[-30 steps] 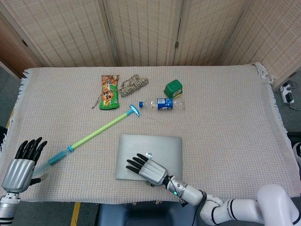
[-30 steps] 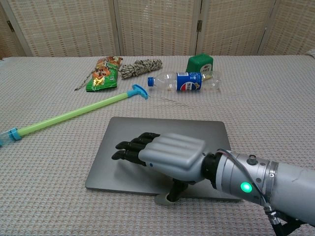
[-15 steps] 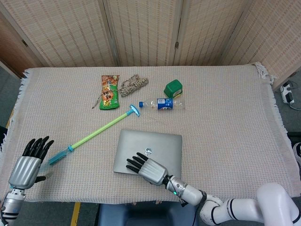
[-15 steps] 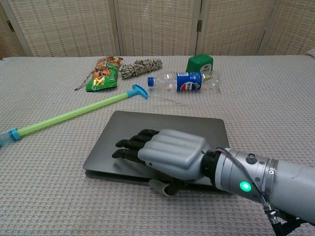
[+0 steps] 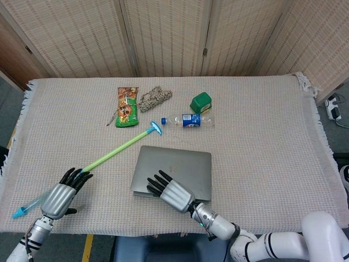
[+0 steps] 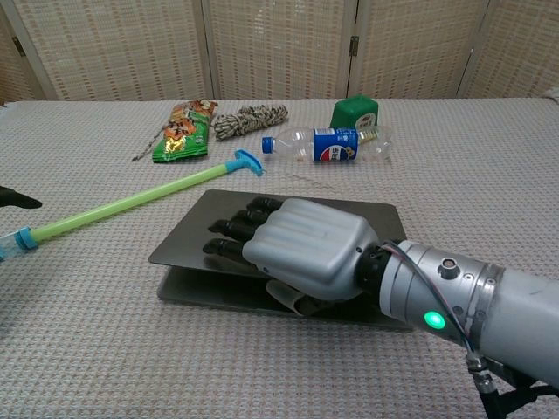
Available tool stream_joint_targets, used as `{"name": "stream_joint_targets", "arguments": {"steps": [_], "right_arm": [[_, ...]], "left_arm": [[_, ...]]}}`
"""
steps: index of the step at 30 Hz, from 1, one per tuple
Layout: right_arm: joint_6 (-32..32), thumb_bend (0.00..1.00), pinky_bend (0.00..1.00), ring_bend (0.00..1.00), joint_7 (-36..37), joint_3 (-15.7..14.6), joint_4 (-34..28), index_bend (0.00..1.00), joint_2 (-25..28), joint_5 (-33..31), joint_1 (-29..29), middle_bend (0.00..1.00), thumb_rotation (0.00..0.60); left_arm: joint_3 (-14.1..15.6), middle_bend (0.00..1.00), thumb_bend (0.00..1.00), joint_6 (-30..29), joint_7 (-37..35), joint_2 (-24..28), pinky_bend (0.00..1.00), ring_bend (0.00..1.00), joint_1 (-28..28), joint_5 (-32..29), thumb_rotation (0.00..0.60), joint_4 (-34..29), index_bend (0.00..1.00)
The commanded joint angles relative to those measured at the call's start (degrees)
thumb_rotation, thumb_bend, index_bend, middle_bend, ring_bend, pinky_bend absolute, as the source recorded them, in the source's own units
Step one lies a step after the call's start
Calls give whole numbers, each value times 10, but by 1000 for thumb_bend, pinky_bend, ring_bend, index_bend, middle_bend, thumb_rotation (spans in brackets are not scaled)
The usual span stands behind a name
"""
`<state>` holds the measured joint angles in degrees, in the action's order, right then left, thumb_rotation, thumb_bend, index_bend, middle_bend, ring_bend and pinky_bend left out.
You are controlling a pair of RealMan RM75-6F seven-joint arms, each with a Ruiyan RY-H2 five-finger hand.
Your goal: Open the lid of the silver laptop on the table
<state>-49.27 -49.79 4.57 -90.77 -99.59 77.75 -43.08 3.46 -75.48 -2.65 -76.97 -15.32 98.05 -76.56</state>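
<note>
The silver laptop (image 5: 185, 162) lies near the table's front edge, its lid (image 6: 188, 237) lifted a little off the base (image 6: 218, 293) at the front. My right hand (image 5: 172, 192) grips the lid's front edge, fingers spread on top and thumb (image 6: 297, 301) under the lid in the chest view (image 6: 301, 249). My left hand (image 5: 61, 197) hovers at the front left, fingers apart and holding nothing, above the near end of the stick. In the chest view only a dark fingertip of the left hand (image 6: 16, 199) shows at the left edge.
A green and blue stick (image 5: 114, 152) (image 6: 131, 205) lies diagonally left of the laptop. Behind the laptop are a plastic bottle (image 5: 188, 120) (image 6: 336, 144), a green container (image 5: 200, 102), a snack bag (image 5: 127, 106) and a rope coil (image 5: 154, 98).
The laptop lid went from flat shut to slightly raised at the front under my right hand. My left hand moved right, toward the stick and laptop.
</note>
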Motion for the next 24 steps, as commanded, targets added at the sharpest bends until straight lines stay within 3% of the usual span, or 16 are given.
{"name": "stream_joint_targets", "arguments": {"steps": [1,7,11,24], "right_arm": [[-16,677,0,0,-38,5,-20,0,6,-25,-2,0,600],[-35,677,0,0,-80,5,-40,0,12,-45,-7,0,600],[-47,678,0,0,-97,4,-50,0,15,-54,-11,0,600],[-74,678,0,0,-123,-2,-61,0,16,-71,-20,0,600]], "left_arm": [[10,169,374,11,-5,-8,0,96,-12,13,600,3,159],[31,169,616,33,6,-13,0,91,-45,61,600,-1,156],[39,168,725,56,16,-14,0,78,-70,81,600,-16,146],[27,102,773,143,63,-53,0,19,-137,73,600,-55,85]]}}
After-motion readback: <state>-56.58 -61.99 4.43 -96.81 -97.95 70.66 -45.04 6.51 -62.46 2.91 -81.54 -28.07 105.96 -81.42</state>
